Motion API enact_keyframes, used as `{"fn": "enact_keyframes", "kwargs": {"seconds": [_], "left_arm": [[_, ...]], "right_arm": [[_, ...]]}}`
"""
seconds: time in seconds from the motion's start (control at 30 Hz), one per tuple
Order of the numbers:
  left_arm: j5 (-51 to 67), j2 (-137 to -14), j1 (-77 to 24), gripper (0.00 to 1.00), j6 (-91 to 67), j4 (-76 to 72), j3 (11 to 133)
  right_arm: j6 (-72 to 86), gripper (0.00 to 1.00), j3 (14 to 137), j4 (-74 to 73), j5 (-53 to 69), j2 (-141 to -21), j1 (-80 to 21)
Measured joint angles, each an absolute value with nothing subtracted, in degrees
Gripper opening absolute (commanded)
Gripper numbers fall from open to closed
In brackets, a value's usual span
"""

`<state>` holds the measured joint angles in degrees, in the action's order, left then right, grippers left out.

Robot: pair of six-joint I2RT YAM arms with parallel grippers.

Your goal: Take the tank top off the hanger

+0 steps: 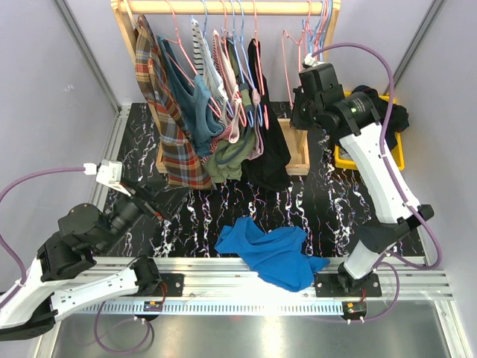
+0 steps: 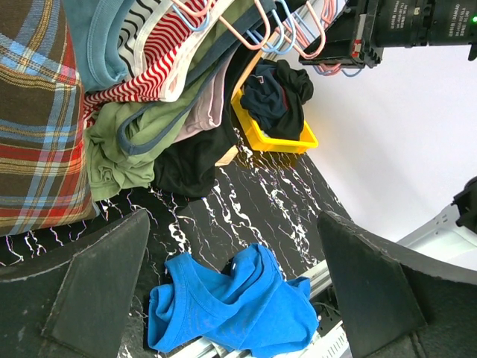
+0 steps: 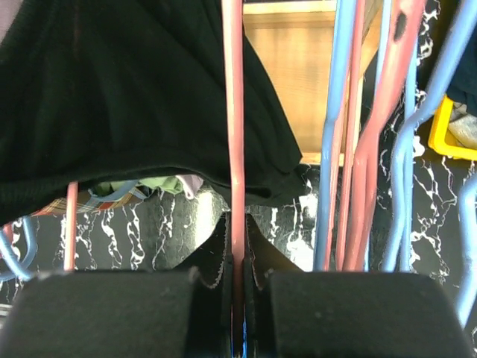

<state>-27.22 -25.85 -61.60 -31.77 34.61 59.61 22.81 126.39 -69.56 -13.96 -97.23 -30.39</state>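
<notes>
A blue tank top point(image 1: 272, 250) lies crumpled on the black marbled table by the near rail, off any hanger; it also shows in the left wrist view point(image 2: 238, 306). My right gripper point(image 1: 297, 112) is up at the rack, shut on the thin bar of a bare pink hanger point(image 1: 286, 60). In the right wrist view the jaws point(image 3: 237, 239) pinch that pink bar point(image 3: 235, 127). My left gripper point(image 1: 153, 203) is high at the near left, open and empty; its fingers point(image 2: 104, 276) stand wide apart, above and left of the tank top.
A wooden rack point(image 1: 297, 149) holds several hung garments: a plaid shirt point(image 1: 168, 127), striped and green tops, and a black one point(image 1: 268, 142). Bare blue and pink hangers point(image 1: 317, 30) hang at its right end. A yellow bin point(image 1: 399, 153) of dark clothes stands at the right.
</notes>
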Motion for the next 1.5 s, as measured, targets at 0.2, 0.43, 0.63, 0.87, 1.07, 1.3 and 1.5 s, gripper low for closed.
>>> {"fn": "enact_keyframes", "kwargs": {"seconds": [0.2, 0.43, 0.63, 0.87, 1.07, 1.3, 1.5], "left_arm": [[-27.0, -25.9, -61.6, 0.99, -32.0, 34.6, 59.5], [-26.6, -26.1, -61.6, 0.99, -32.0, 34.6, 59.5], [-25.7, -26.6, -61.6, 0.99, -32.4, 34.6, 59.5], [-24.6, -27.5, -61.6, 0.99, -33.4, 34.6, 59.3], [-24.2, -28.3, -61.6, 0.99, -34.1, 34.6, 58.3], [-24.3, -28.6, -61.6, 0.99, -34.2, 34.9, 58.2], [-24.5, -27.0, -61.6, 0.99, -34.2, 36.4, 57.6]], "right_arm": [[23.5, 0.6, 120.7, -67.1, -13.8, -91.8, -30.5], [23.8, 1.0, 112.4, -66.3, -10.6, -81.2, -33.5], [24.8, 1.0, 88.6, -61.1, 5.7, -60.4, -37.9], [31.4, 1.0, 54.4, -54.1, 7.4, -52.5, -50.6], [42.2, 1.0, 46.3, -48.8, -7.9, -67.6, -69.3], [51.2, 1.0, 49.9, -42.0, -20.2, -82.6, -72.3], [61.5, 1.0, 50.0, -41.1, -23.2, -90.1, -72.4]]}}
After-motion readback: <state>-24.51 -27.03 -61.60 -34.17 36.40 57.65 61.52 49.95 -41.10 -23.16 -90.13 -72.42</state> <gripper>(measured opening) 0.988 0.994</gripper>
